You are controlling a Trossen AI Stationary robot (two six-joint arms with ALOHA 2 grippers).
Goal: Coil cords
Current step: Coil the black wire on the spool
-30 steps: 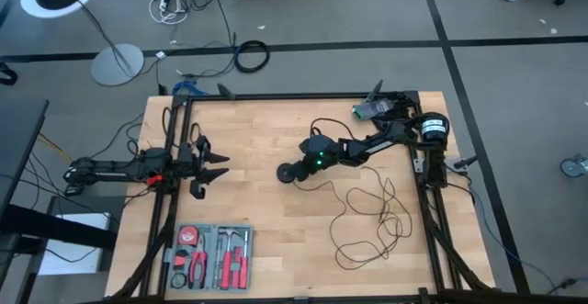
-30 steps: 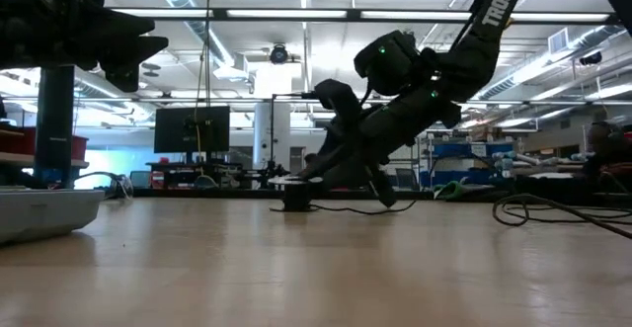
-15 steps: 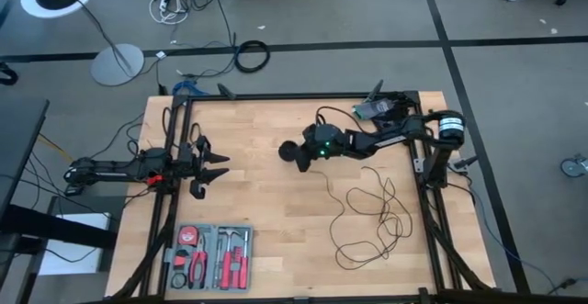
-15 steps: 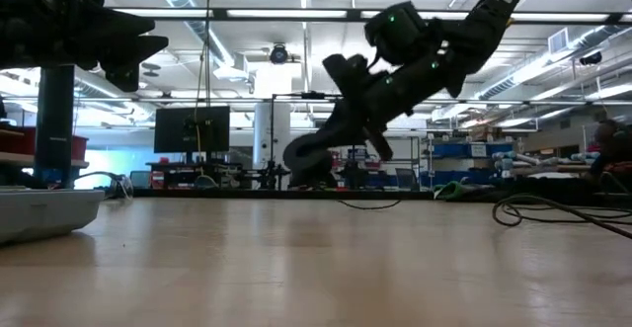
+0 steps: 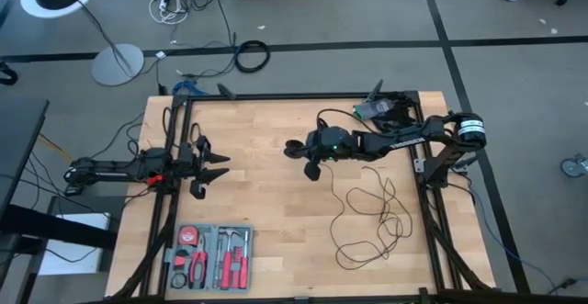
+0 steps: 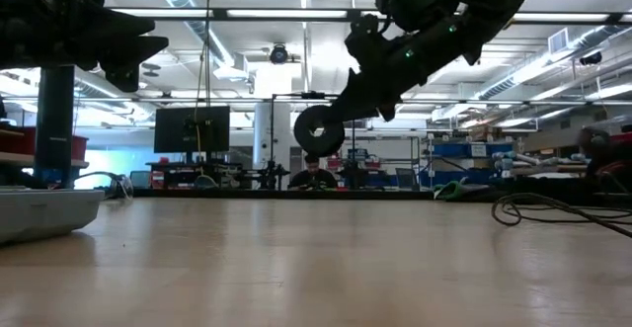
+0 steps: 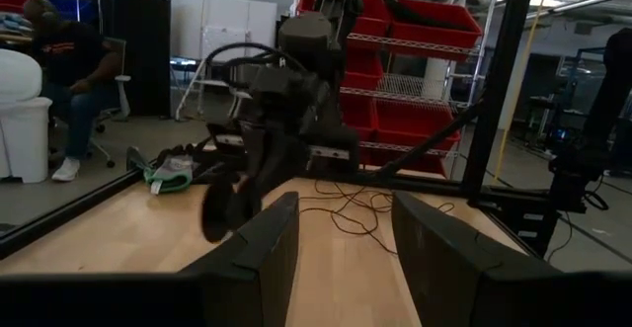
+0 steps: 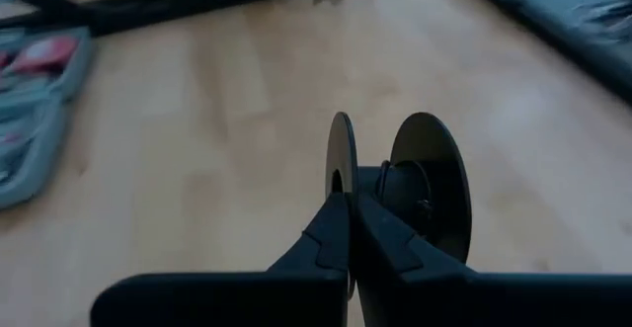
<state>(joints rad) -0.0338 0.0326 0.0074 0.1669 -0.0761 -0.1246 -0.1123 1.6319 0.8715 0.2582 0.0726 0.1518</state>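
The cord is a thin black wire lying in loose loops on the table's right half, also seen in the low view. It ends in a round black puck made of two discs on a hub. My right gripper is shut on the puck and holds it in the air above the table's middle. My left gripper waits open at the table's left edge, with nothing between its fingers. My right gripper pinches the rim of one of the puck's thin discs between its two fingers. The second disc stands free beside them. The fingers slant down toward the table's left. The puck is lifted clear and stands on edge.
A grey tool case with red-handled tools lies at the near left and shows as a tray in the low view. A green and grey object sits at the far right corner. Bare wood lies between the two arms.
My right gripper has risen from the table and drawn back a little toward the right, rolling as it went. The puck, which lay flat on the table, is now lifted clear and turned onto its edge. The wire loops have stayed in place.
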